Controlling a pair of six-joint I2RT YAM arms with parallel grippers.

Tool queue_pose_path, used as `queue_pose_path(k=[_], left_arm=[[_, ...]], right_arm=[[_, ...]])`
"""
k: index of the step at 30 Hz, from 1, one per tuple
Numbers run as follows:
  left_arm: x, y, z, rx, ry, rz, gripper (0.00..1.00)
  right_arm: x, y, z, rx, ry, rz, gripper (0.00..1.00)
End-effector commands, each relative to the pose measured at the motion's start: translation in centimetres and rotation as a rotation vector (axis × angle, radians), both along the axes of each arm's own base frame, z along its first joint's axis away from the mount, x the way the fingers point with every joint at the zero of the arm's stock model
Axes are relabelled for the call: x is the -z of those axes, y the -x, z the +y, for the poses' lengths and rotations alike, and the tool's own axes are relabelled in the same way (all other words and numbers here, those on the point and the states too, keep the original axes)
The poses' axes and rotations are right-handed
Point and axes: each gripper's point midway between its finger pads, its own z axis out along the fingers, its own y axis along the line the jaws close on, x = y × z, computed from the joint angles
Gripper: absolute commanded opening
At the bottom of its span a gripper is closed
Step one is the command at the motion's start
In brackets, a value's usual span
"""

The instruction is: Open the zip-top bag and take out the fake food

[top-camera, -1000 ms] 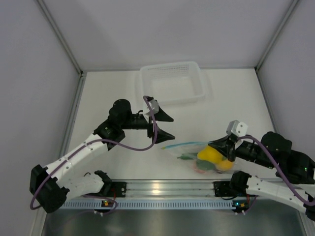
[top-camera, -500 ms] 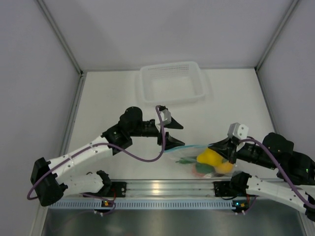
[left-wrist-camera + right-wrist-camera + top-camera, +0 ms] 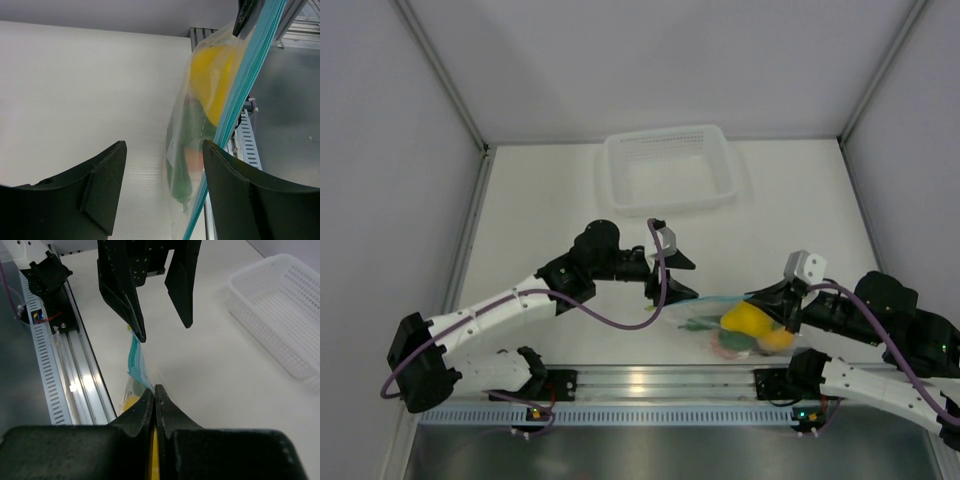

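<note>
Location: the zip-top bag (image 3: 712, 308) is held up by its top edge at the near side of the bench (image 3: 550, 200), between the two arms. I cannot tell whether its belly rests on the surface or hangs just above it.
Seal: the blue zip strip (image 3: 239, 100) runs taut along the top and looks unparted.
Contents: the fake food (image 3: 745, 322) is bunched low inside. A yellow pepper (image 3: 212, 75) and a green chili (image 3: 181, 170) show through the film.
Right gripper (image 3: 155, 392): pressed together on one end of the strip, carrying the bag.
Left gripper (image 3: 164, 145): jaws apart around the other end, with the strip lying against one finger and film between the two.
Risk, both lips: a pinch across the whole strip would grip both sides of the seal, so pulling would only stretch the bag.
Risk, miss: the strip sits off-centre, so a closing finger could nudge it aside and catch only film.
Risk, slip: the plastic is slick and the food is heavy, so the right gripper's single pinch may slide off and drop the bag.
Risk, spill: if the seal pops suddenly, pieces could roll onto the mounting rail (image 3: 640, 380). The white basket (image 3: 670, 165) stands well apart.
</note>
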Motion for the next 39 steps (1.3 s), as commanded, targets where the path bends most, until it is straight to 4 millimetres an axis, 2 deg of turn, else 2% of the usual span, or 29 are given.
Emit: queue_pose_path(k=[1, 8, 16, 21, 39], left_arm=[[-1.7, 0.1, -0.2, 0.005, 0.057, -0.044, 0.68], [-3.8, 0.3, 0.5, -0.018, 0.102, -0.081, 0.69], [-3.8, 0.6, 0.4, -0.003, 0.106, -0.048, 0.68], [-4.5, 0.4, 0.2, -0.008, 0.128, -0.054, 0.66], [-3.7, 0.2, -0.7, 0.011, 0.117, -0.028, 0.6]], right_arm=[[-2.2, -0.3, 0.6, -0.001, -0.078, -0.043, 0.0], [-1.8, -0.8, 0.5, 0.03, -0.065, -0.041, 0.0], [-1.8, -0.9, 0.7, 0.027, -0.064, -0.04, 0.0], [-1.6, -0.9, 0.9, 0.023, -0.053, -0.037, 0.0], [-1.8, -0.9, 1.0, 0.023, -0.061, -0.039, 0.0]])
